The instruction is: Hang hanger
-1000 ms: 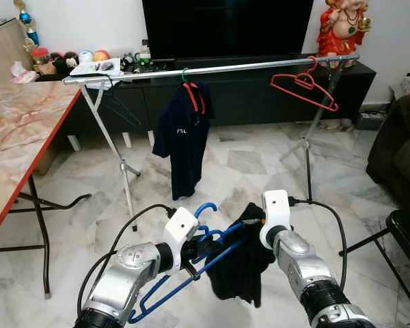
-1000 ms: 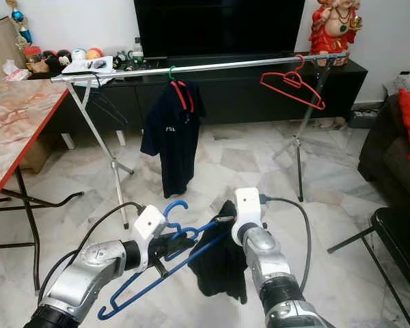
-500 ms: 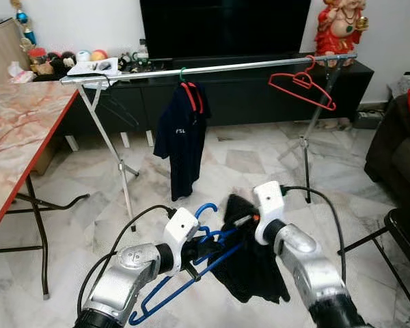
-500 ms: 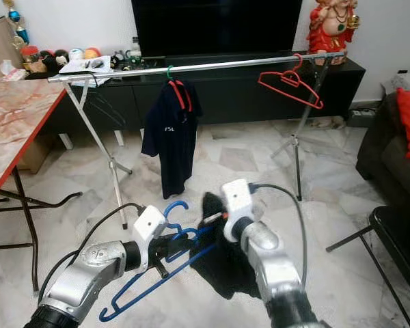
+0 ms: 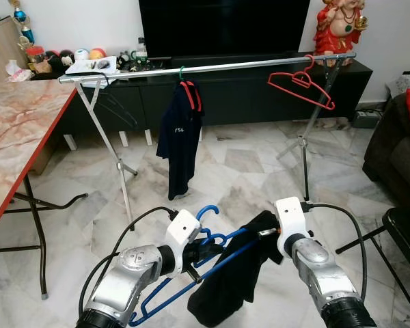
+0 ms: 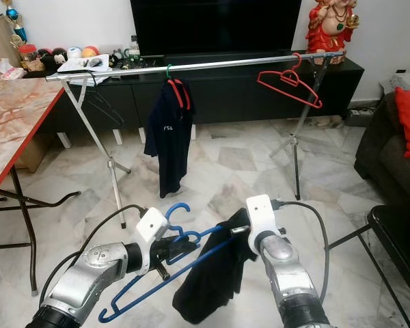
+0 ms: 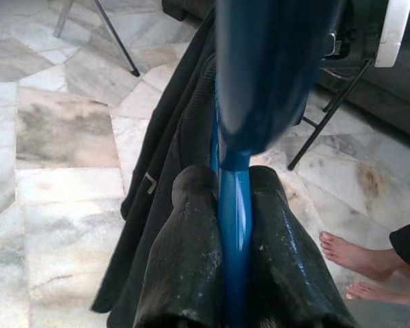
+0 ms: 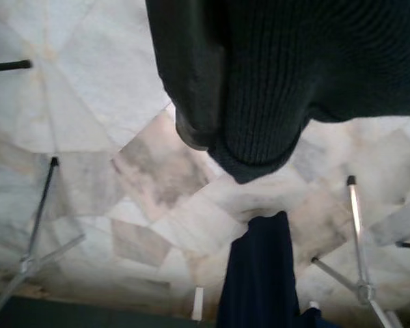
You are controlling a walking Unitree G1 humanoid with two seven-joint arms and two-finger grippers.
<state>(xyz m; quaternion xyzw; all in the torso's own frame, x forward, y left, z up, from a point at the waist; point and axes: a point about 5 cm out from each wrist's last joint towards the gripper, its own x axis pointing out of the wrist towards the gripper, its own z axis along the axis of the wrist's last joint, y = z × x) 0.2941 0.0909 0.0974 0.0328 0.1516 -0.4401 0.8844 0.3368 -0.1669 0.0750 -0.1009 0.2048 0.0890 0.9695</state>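
Hanging low in the centre of the frame, the blue hanger (image 5: pixel 191 270) is clamped between the left gripper (image 7: pixel 234 225) fingers, well short of the rail (image 5: pixel 212 67) across the upper frame. The black garment (image 5: pixel 229 283), bunched near the right gripper (image 5: pixel 263 236) half a second ago, now drapes longer along the hanger arm, fingers closed on its cloth. Dressing looks only half done; fitting the bare end comes next. No containers are in play.

Pale marble-tiled floor (image 5: pixel 239 160) underfoot. Long black TV cabinet (image 5: pixel 260 92) against white wall (image 5: pixel 82 20). Marble-topped table (image 5: pixel 14 130) at left, dark sofa (image 5: pixel 396 147) at right.
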